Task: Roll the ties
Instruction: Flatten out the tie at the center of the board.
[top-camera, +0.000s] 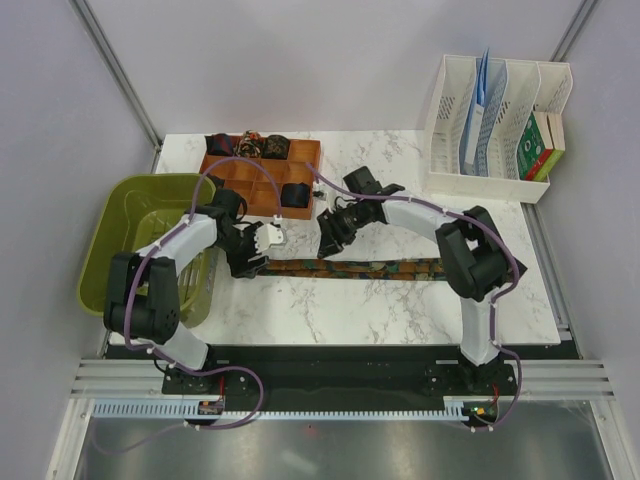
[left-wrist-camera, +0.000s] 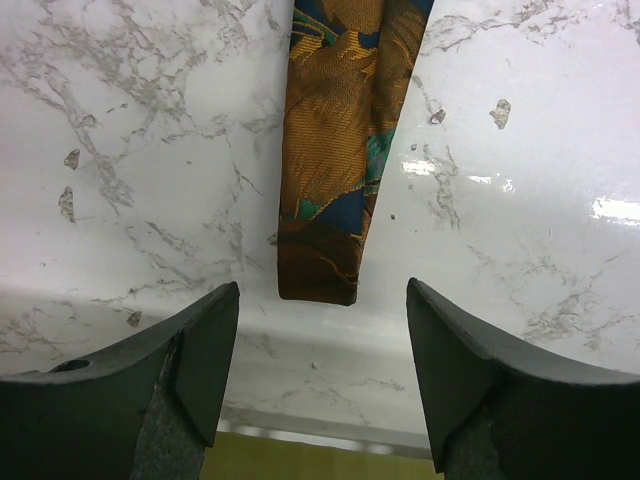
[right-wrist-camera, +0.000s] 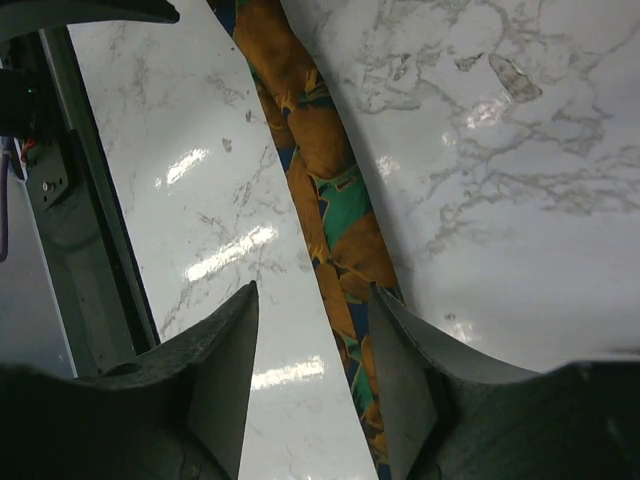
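1. One flat tie (top-camera: 360, 268) lies stretched left to right across the middle of the marble table (top-camera: 400, 315). The cloth is orange-brown with green and blue patterning, and it is unrolled along all that shows.
2. Its narrow, squared end points toward the left hand (left-wrist-camera: 322, 296).
3. Several rolled ties (top-camera: 296, 195), dark and compact, sit in compartments of a wooden tray (top-camera: 232, 178) at the far left of the table.
4. The left arm is bent low over the table's left side. Its hand stands wide open and holds nothing. The tie's end lies flat just ahead of the gap, clear of both fingers (left-wrist-camera: 205, 360).
5. The right arm comes in from the right with its elbow raised and its hand (right-wrist-camera: 314, 291) tilted down over the tie further along. The fingers (right-wrist-camera: 225, 380) are apart, and the strip lies on the table below them. No pinch is visible.
6. Whether either finger of that hand touches the cloth cannot be told.
7. From overhead, the tie passes under the right arm, and its right tip shows beyond it.
8. The tray's contents are too small to describe further.
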